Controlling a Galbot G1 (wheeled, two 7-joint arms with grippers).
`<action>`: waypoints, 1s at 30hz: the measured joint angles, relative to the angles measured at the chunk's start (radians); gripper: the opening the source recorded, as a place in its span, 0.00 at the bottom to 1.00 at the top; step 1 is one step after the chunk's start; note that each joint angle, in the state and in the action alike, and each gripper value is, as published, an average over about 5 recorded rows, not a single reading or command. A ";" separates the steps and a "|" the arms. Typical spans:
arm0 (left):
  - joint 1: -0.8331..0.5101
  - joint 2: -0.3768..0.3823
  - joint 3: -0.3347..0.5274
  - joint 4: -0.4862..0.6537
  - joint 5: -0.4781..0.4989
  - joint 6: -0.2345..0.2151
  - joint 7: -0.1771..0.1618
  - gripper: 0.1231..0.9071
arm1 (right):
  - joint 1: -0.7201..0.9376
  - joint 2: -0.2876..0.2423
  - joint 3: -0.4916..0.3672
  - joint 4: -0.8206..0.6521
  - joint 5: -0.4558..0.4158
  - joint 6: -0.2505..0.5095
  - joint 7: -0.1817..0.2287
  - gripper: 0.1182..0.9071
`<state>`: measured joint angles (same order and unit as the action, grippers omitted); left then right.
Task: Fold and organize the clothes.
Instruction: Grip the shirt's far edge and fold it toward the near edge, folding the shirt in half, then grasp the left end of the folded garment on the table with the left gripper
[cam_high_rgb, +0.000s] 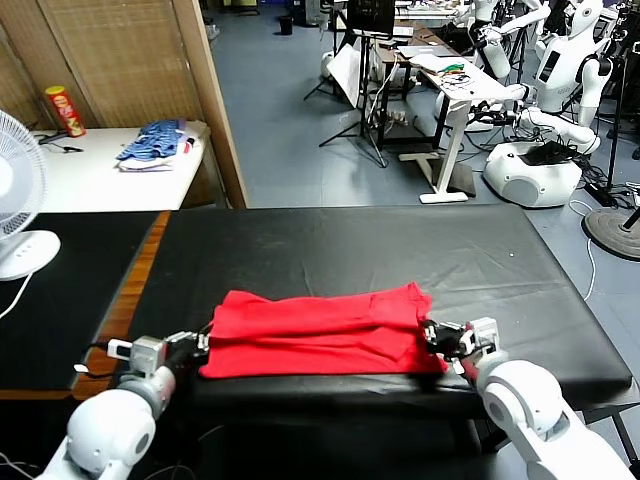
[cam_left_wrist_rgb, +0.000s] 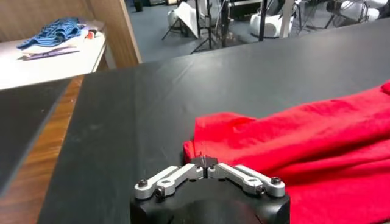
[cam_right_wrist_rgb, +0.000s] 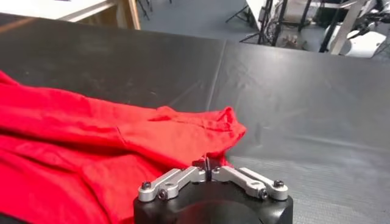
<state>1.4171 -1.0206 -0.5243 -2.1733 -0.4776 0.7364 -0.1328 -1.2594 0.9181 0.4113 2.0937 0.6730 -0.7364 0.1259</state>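
Red T-shirt (cam_high_rgb: 320, 332) lies part-folded, lower centre of frame, near front edge of black table (cam_high_rgb: 350, 245). Left pincer (cam_high_rgb: 192, 345) at about the middle of its left edge, right pincer (cam_high_rgb: 447, 340) at about the middle of its right edge; both wrist views show tips pressed together, pinching cloth edge. Risk: uneven pull btwn arms skews fold, or thin pinch slips and an edge drops.

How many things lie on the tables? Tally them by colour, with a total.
Red: 1, the shirt on the black table
Blue: 1, the clothes bundle on the white table
Red and yellow: 1, the can
White: 1, the fan
Black: 1, the cable-like item on the white table
Total: 5
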 joint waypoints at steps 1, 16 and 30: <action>0.002 0.001 -0.003 -0.005 0.000 0.000 0.001 0.27 | -0.004 -0.002 0.009 0.010 0.006 0.000 0.000 0.53; -0.171 -0.065 0.008 0.121 -0.152 0.000 -0.042 0.86 | 0.186 0.147 -0.008 -0.170 -0.093 0.062 0.033 0.86; -0.295 -0.130 0.047 0.323 -0.215 0.000 -0.024 0.63 | 0.281 0.281 -0.078 -0.391 -0.172 0.095 0.002 0.57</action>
<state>1.1219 -1.1503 -0.4772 -1.8502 -0.6928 0.7363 -0.1570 -0.9786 1.1993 0.3329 1.7027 0.5008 -0.6414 0.1283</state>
